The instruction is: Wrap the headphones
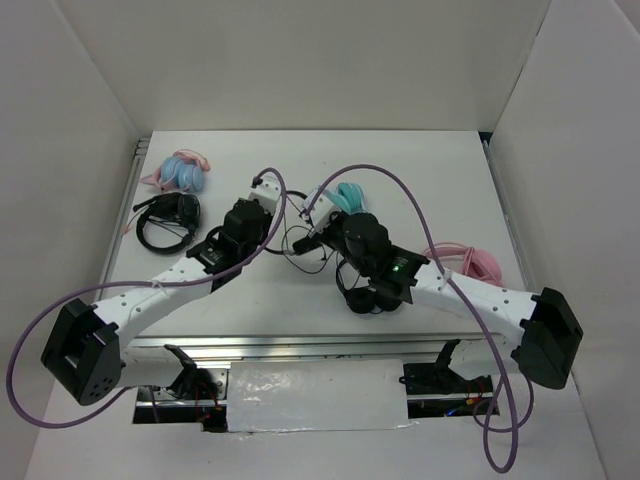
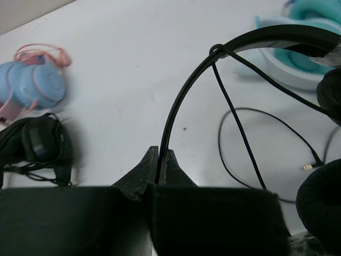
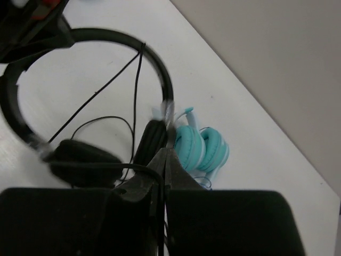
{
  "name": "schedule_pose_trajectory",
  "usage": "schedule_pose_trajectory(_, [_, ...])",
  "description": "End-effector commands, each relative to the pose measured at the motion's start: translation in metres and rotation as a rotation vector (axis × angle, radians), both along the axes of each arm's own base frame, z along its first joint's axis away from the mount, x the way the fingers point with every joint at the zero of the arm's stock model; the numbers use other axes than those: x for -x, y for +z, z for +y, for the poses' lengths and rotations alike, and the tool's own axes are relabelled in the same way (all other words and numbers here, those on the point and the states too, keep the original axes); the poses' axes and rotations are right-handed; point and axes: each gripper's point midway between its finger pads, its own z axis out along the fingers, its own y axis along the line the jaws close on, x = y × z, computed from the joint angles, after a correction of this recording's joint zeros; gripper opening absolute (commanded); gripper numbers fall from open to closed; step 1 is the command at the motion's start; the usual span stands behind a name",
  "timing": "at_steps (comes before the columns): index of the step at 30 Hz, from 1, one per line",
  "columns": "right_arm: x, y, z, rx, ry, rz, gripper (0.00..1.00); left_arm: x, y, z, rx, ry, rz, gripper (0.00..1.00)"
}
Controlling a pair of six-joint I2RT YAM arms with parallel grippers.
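The headphones point(image 2: 178, 101) show a glossy black plastic headband, soft matt padding on the earcups point(image 2: 322, 200) and a thin, smooth black cable point(image 2: 240, 138). The left gripper point(image 2: 159, 157) is dull black plastic with a faintly rough finish. The table point(image 2: 122, 58) is smooth, matt white. The teal-and-white pair point(image 3: 205, 149) looks like smooth plastic with a light sheen. The arms point(image 1: 160, 290) wear white plastic shells.

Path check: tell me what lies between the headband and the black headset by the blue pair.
Bare table between headband and headset, shown in the left wrist view.
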Motion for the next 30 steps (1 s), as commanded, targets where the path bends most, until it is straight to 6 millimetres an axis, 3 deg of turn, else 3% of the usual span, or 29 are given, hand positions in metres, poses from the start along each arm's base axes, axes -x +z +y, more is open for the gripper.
schedule_pose_trajectory(1, [-0.024, 0.054, -0.001, -0.059, -0.043, -0.198, 0.04, 0.016, 0.014, -0.039, -0.024, -0.294, -0.045, 0.00])
schedule_pose_trajectory(9, [-0.047, 0.037, 0.002, -0.085, -0.021, -0.139, 0.07, 0.058, 0.006, -0.071, -0.047, -0.613, -0.025, 0.00])
schedule_pose_trajectory(16, [-0.058, 0.043, -0.002, -0.190, 0.064, -0.087, 0.17, 0.080, 0.008, -0.089, -0.007, -0.746, -0.045, 0.00])
schedule_pose_trajectory(18, [-0.065, 0.038, -0.007, -0.195, 0.084, -0.062, 0.18, 0.084, 0.015, -0.089, 0.000, -0.753, -0.069, 0.00])
schedule_pose_trajectory(22, [-0.068, 0.024, -0.011, -0.208, 0.108, -0.003, 0.08, 0.089, 0.028, -0.082, 0.029, -0.731, -0.122, 0.00])
schedule_pose_trajectory(30, [-0.075, 0.002, -0.015, -0.240, 0.133, 0.062, 0.07, 0.114, 0.066, -0.081, 0.095, -0.805, -0.229, 0.00])
